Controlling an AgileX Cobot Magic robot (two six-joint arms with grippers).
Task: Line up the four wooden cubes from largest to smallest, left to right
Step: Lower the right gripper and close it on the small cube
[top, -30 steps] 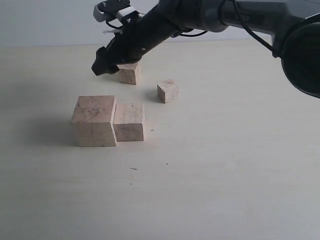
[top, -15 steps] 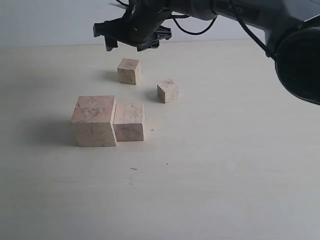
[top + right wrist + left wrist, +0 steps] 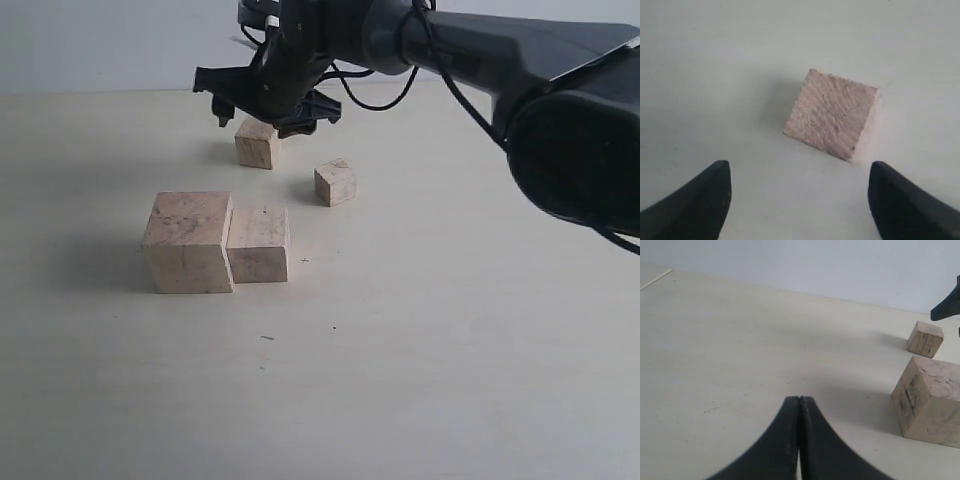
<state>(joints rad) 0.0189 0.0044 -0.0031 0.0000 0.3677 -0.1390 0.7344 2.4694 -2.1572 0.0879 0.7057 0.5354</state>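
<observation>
Four wooden cubes lie on the pale table. The largest cube (image 3: pixel 188 240) (image 3: pixel 932 400) touches the second-largest cube (image 3: pixel 258 243) on its right. Behind them sits a smaller cube (image 3: pixel 257 143) (image 3: pixel 925 338) (image 3: pixel 832 114), and the smallest cube (image 3: pixel 335 182) lies to its right. My right gripper (image 3: pixel 265 112) (image 3: pixel 800 175) hovers open just above the smaller back cube, with nothing between its fingers. My left gripper (image 3: pixel 799 400) is shut and empty, high over the table to the left of the largest cube.
The right arm (image 3: pixel 480 50) reaches in from the upper right, across the back of the table. A thin pale stick (image 3: pixel 656 279) lies far off at the table's edge in the left wrist view.
My right gripper swung up from beside the back cube, turned so its fingers spread sideways, and has come down closer over that cube. None of the cubes moved.
</observation>
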